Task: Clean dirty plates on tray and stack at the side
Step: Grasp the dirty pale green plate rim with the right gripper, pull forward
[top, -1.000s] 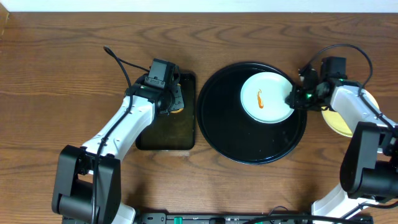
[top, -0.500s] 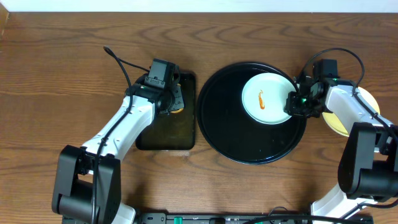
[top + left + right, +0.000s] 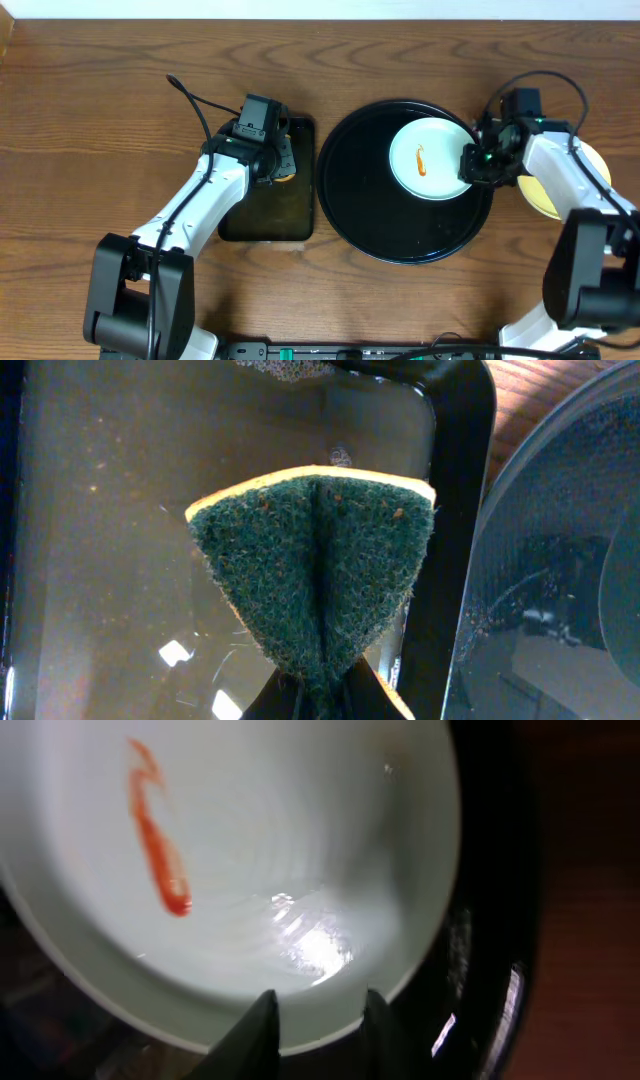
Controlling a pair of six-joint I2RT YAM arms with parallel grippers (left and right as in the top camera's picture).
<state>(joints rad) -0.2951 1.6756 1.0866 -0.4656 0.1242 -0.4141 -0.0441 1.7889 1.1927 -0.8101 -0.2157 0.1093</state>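
Black glossy tray (image 3: 372,215) sits right of table (image 3: 100,100) centre. One pale blue-white plate (image 3: 440,140) lies flat in it, toward the tray's 1–2 o'clock, near the rim. An orange smear (image 3: 420,160) runs as a thin streak at the plate's centre.

Right gripper (image 3: 470,166) is at the plate's 3 o'clock edge. Right wrist view: the two dark fingertips (image 3: 262,1020) stand apart with a strip of the plate's rim showing between them. The jaws are released and grasp nothing. Whether the tips touch the rim I cannot tell.

Yellow plate (image 3: 548,200) lies on the table off the tray, at the tray's 3 o'clock. It is partly hidden under the right arm, and its surface is not visible enough to judge.

Small tray (image 3: 262,215), rectangular and black, lies just beside the round one at its 9 o'clock. Left wrist view shows its floor glossy, with bright reflections.

Left gripper (image 3: 277,163) hangs over the small tray's 12–1 o'clock corner. Its jaws are clenched on a sponge (image 3: 315,570), which has a green scouring face and a yellow edge and is pinched into a fold along its middle. Whether the sponge touches the small tray's floor I cannot tell.
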